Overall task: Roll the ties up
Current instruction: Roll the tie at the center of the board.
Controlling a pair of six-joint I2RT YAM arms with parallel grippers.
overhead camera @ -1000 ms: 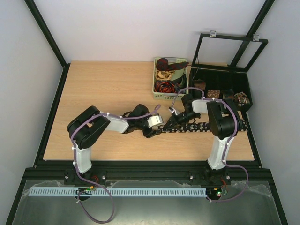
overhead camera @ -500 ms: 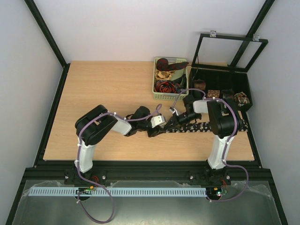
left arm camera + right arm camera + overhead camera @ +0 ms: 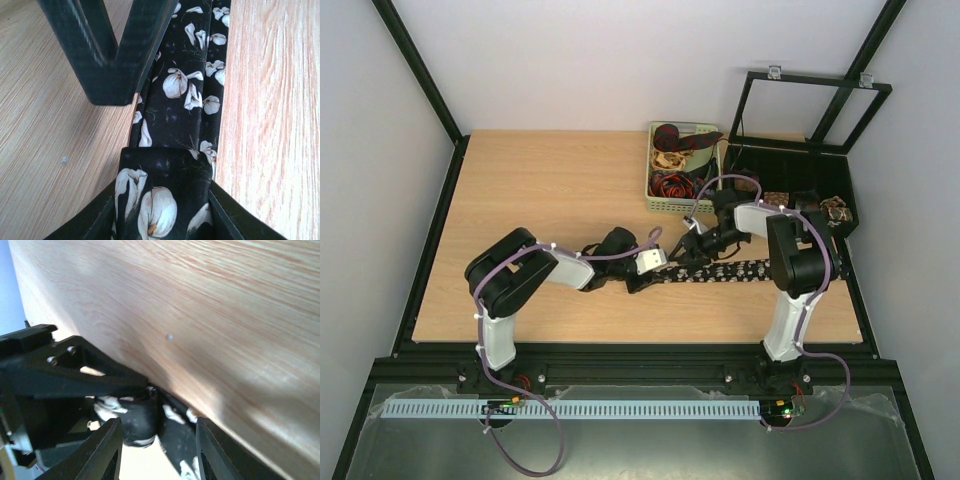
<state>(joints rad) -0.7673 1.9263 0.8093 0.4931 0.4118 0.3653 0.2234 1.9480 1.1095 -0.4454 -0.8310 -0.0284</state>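
Observation:
A black tie with white flowers (image 3: 760, 268) lies as a long strip across the right half of the table, its left end curled into a small roll (image 3: 160, 170). My left gripper (image 3: 165, 202) is shut on that roll, one finger pressed to each side; it sits at the strip's left end (image 3: 654, 275). My right gripper (image 3: 693, 250) hovers just beyond the roll, open and holding nothing (image 3: 157, 445). The roll (image 3: 137, 420) and the strip show between its spread fingers. One right finger (image 3: 107, 55) shows in the left wrist view above the strip (image 3: 185, 85).
A green basket (image 3: 656, 172) at the back holds several loose ties (image 3: 675, 185) in red and beige. To its right stands a black case (image 3: 790, 165) with its lid up (image 3: 810, 85), with rolled ties (image 3: 777, 200) in its front compartments.
The right gripper was shut near the roll and has opened, drawing back slightly toward the basket. The left gripper has narrowed onto the rolled end.

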